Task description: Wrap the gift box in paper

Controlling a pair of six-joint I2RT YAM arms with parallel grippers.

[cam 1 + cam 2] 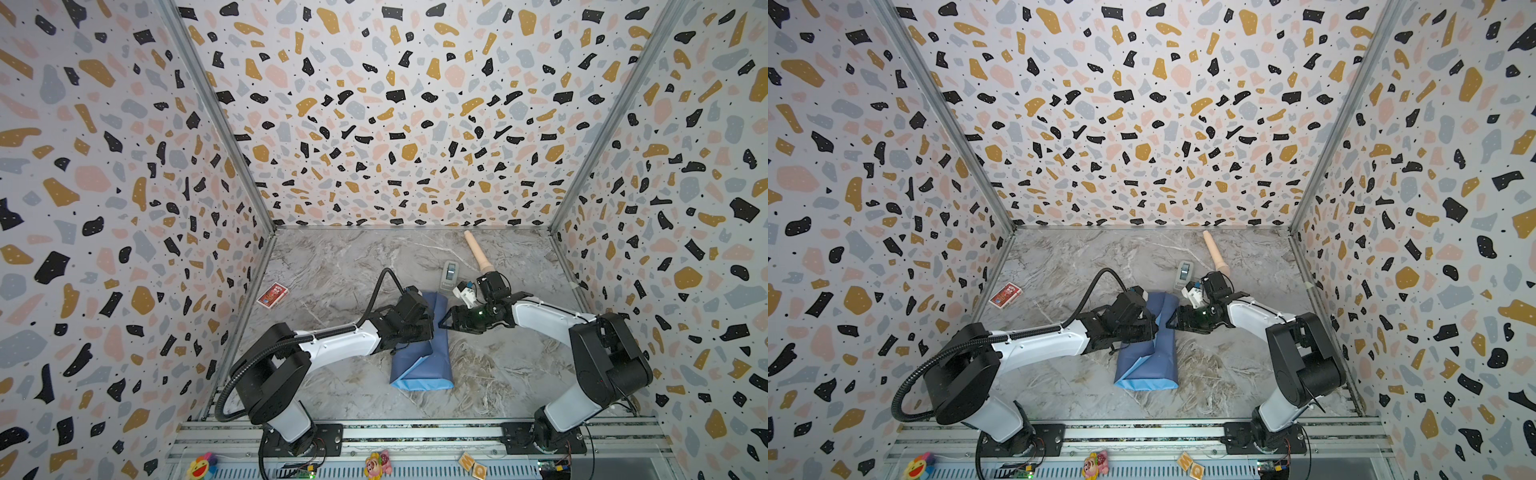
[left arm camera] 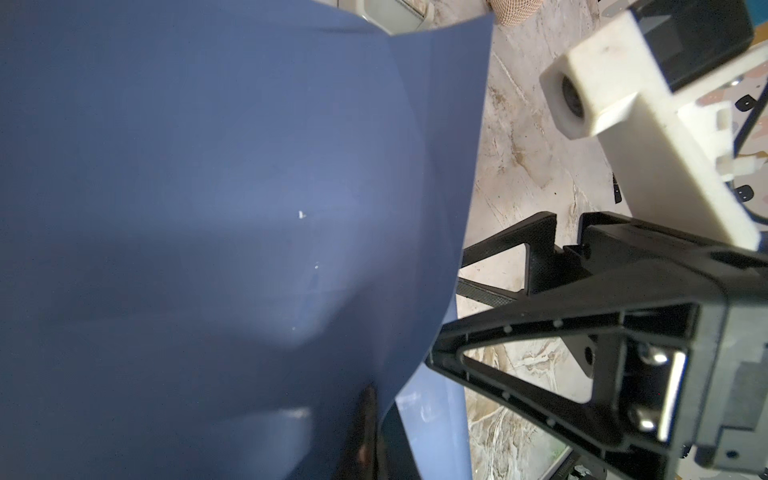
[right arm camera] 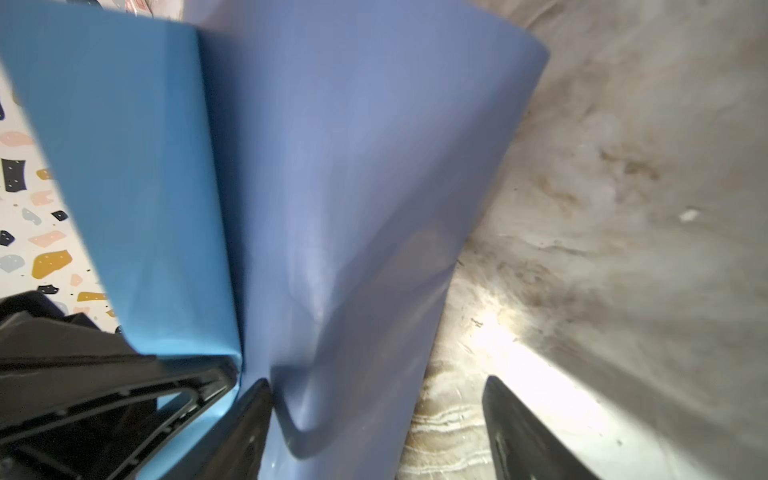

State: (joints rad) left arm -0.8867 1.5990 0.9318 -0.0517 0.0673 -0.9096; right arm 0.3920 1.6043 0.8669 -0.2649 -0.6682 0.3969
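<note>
The paper (image 1: 424, 370) (image 1: 1150, 370) lies folded into a long bundle at mid-table, its dull blue face outward and a light-blue edge at the near end. The gift box is hidden. My left gripper (image 1: 419, 332) (image 1: 1142, 328) sits over the bundle's left side. It is shut on a paper flap (image 2: 208, 208) that fills the left wrist view. My right gripper (image 1: 444, 324) (image 1: 1173, 322) (image 3: 382, 432) stands open at the bundle's right side. One of its fingers (image 3: 249, 428) touches the curved paper wall (image 3: 353, 166), and the other is over bare table.
A red card pack (image 1: 272, 295) (image 1: 1005, 295) lies at the table's left. A grey tape dispenser (image 1: 449, 274) (image 1: 1185, 272) and a beige wooden peg (image 1: 478, 253) (image 1: 1214, 253) sit behind the bundle. Patterned walls close three sides of the marble table (image 1: 353, 266).
</note>
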